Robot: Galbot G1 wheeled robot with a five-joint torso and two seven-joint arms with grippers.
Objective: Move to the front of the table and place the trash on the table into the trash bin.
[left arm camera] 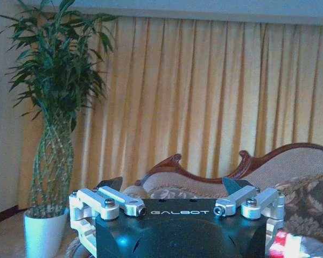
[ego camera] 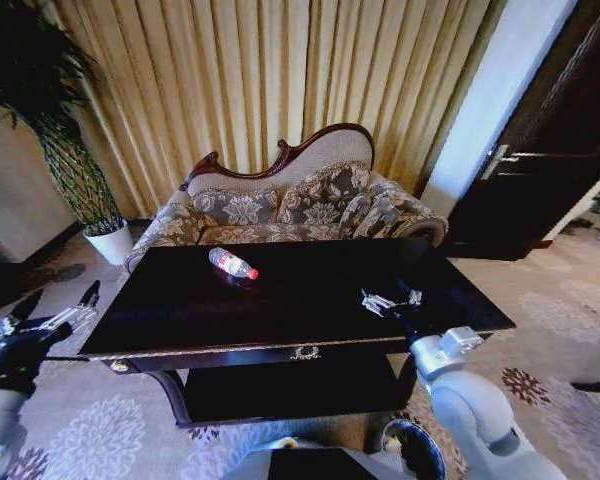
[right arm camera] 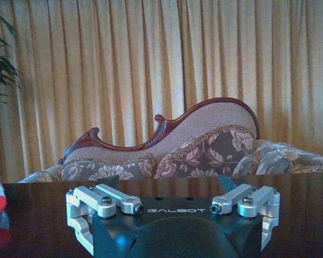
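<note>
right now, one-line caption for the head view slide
Bottle lying on the dark table, open right claw above the tabletop, open left claw off the table's left edge.

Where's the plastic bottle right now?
In the head view the bottle lies on its side on the table, left of centre near the far edge, in front of the sofa.

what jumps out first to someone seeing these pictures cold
A dark glossy table fills the middle of the head view, with one clear bottle lying on its side near the far edge. Behind it stand a floral sofa and gold curtains. The right gripper hovers over the table's right part with jaws open; the left gripper hangs open off the left end.
</note>
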